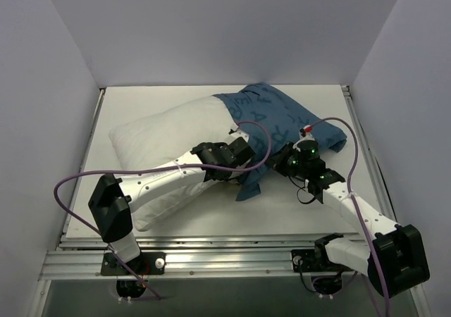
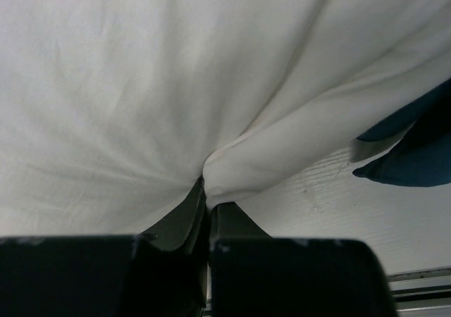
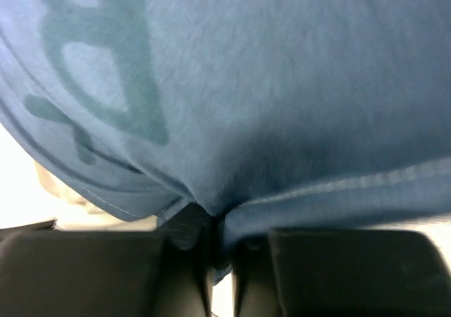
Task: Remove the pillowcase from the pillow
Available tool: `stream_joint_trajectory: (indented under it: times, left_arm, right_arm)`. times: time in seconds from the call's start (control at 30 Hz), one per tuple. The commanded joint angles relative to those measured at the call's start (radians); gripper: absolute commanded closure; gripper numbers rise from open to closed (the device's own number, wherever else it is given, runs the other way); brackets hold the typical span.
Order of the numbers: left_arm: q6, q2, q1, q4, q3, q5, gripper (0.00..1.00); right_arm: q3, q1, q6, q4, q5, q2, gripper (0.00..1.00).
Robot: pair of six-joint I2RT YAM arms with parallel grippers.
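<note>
The white pillow (image 1: 165, 137) lies across the table, its left two thirds bare. The dark-blue pillowcase (image 1: 282, 120) with darker letters covers its right end and hangs down in a flap at the front. My left gripper (image 1: 239, 163) is shut on a pinch of the white pillow fabric (image 2: 225, 179) near the case's edge. My right gripper (image 1: 283, 163) is shut on a fold of the blue pillowcase (image 3: 282, 120), which fills the right wrist view. A bit of the blue case (image 2: 416, 155) shows at the right of the left wrist view.
The white table (image 1: 310, 211) has an aluminium rail (image 1: 211, 260) along its near edge. White walls enclose the left, back and right sides. Purple cables (image 1: 67, 183) loop from both arms over the table.
</note>
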Motion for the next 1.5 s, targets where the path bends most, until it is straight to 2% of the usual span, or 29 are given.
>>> stream_joint_trajectory:
  times: [0.0, 0.07, 0.1, 0.2, 0.23, 0.33, 0.47, 0.67, 0.8, 0.93, 1.0, 1.17, 1.2, 1.3, 1.33, 1.4, 1.43, 1.47]
  left_arm:
    - [0.020, -0.049, 0.012, 0.024, 0.030, -0.040, 0.98]
    - [0.037, -0.080, 0.020, -0.002, 0.025, -0.060, 0.98]
    - [0.040, -0.092, 0.022, -0.026, 0.022, -0.089, 0.98]
    - [0.052, -0.137, 0.041, -0.080, 0.005, -0.131, 0.98]
    - [0.060, -0.160, 0.052, -0.094, -0.003, -0.139, 0.98]
    - [0.095, -0.195, 0.113, -0.155, -0.019, -0.190, 0.98]
    - [0.184, -0.214, 0.241, -0.192, 0.003, -0.260, 0.98]
    - [0.292, -0.174, 0.432, -0.178, 0.104, -0.310, 0.98]
    - [0.344, -0.140, 0.518, -0.191, 0.161, -0.350, 0.98]
    - [0.384, -0.079, 0.641, -0.192, 0.295, -0.295, 0.98]
    - [0.390, -0.040, 0.657, -0.221, 0.436, -0.277, 0.98]
    - [0.404, 0.180, 0.660, -0.353, 0.823, -0.266, 0.98]
    - [0.407, 0.216, 0.660, -0.366, 0.968, -0.264, 0.98]
    - [0.434, 0.309, 0.660, -0.332, 1.129, -0.217, 0.98]
    - [0.427, 0.316, 0.658, -0.321, 1.149, -0.182, 0.98]
    - [0.421, 0.302, 0.657, -0.286, 1.159, -0.153, 0.98]
    - [0.371, 0.288, 0.657, -0.272, 1.142, -0.143, 0.98]
    - [0.355, 0.267, 0.657, -0.231, 1.111, -0.119, 0.98]
  right_arm:
    - [0.105, -0.068, -0.095, -0.078, 0.159, -0.040, 1.00]
    - [0.151, -0.149, -0.126, -0.139, 0.138, -0.054, 1.00]
    - [0.168, -0.250, -0.156, -0.162, 0.120, -0.056, 1.00]
    - [0.272, -0.404, -0.221, -0.273, 0.078, -0.037, 1.00]
    - [0.297, -0.489, -0.250, -0.285, 0.072, -0.025, 1.00]
    - [0.391, -0.624, -0.252, -0.318, 0.028, 0.018, 1.00]
    - [0.521, -0.701, -0.229, -0.308, -0.015, 0.075, 1.00]
    - [0.757, -0.767, -0.282, -0.405, -0.025, 0.165, 1.00]
    - [0.861, -0.800, -0.290, -0.430, -0.025, 0.188, 1.00]
    - [0.990, -0.800, -0.292, -0.431, -0.078, 0.251, 1.00]
    - [1.056, -0.801, -0.290, -0.430, -0.110, 0.288, 1.00]
    - [1.271, -0.800, -0.282, -0.385, -0.228, 0.348, 1.00]
    - [1.296, -0.798, -0.276, -0.374, -0.273, 0.358, 1.00]
    - [1.351, -0.798, -0.229, -0.281, -0.336, 0.355, 1.00]
    - [1.354, -0.797, -0.209, -0.193, -0.382, 0.352, 1.00]
    - [1.337, -0.791, -0.126, -0.082, -0.442, 0.336, 1.00]
    - [1.324, -0.785, -0.093, 0.052, -0.495, 0.326, 1.00]
    - [1.307, -0.769, -0.021, 0.116, -0.515, 0.317, 1.00]
